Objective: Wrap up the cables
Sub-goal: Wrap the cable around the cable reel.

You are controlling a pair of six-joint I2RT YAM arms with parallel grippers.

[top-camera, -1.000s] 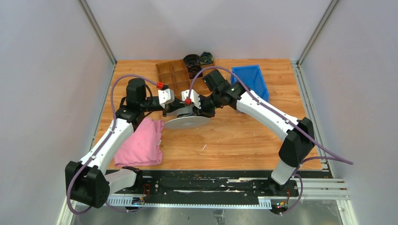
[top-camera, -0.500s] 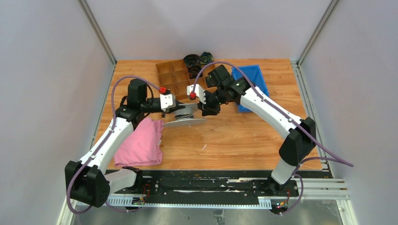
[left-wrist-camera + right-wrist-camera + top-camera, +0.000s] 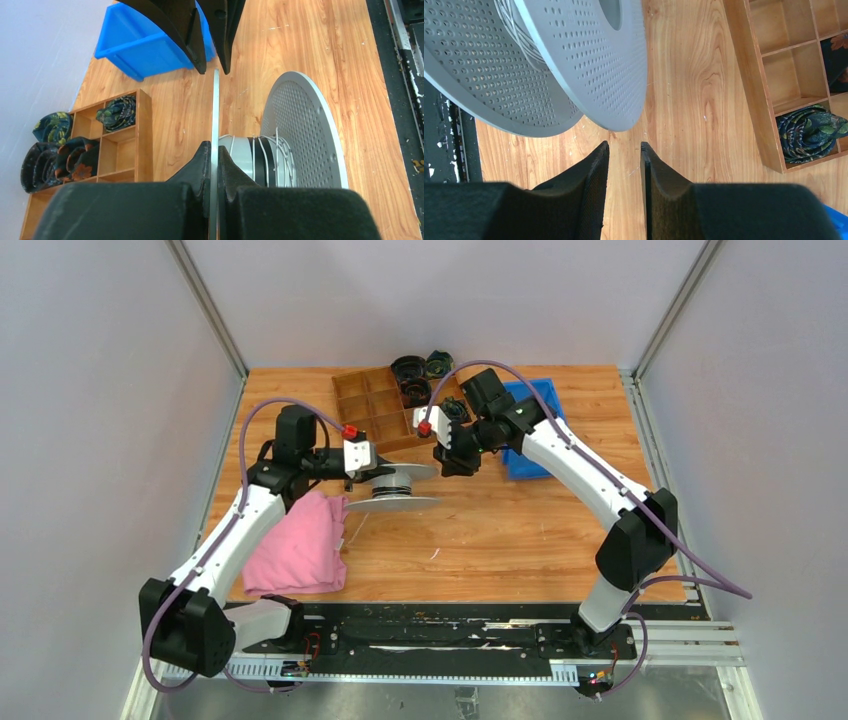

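A grey spool [image 3: 392, 490] with two perforated flanges is held over the table's middle. The thin white cable [image 3: 256, 159] is wound round its hub; it also shows in the right wrist view [image 3: 516, 27]. A loose strand [image 3: 352, 525] trails down by the pink cloth. My left gripper [image 3: 375, 471] is shut on the rim of one flange [image 3: 215, 100], the fingers [image 3: 202, 160] pinching it. My right gripper [image 3: 447, 462] is open and empty, just right of the spool; in its own view [image 3: 624, 146] it stands just clear of the flange's edge [image 3: 589, 60].
A wooden compartment box [image 3: 375, 405] stands at the back, with dark rolled bundles [image 3: 420, 368] in and beside it. A blue bin [image 3: 556, 418] sits at the back right under the right arm. A pink cloth [image 3: 300, 545] lies at the front left.
My right gripper has drawn back from the spool, up and to the right. The spool has levelled in the left gripper, so both flanges now show.
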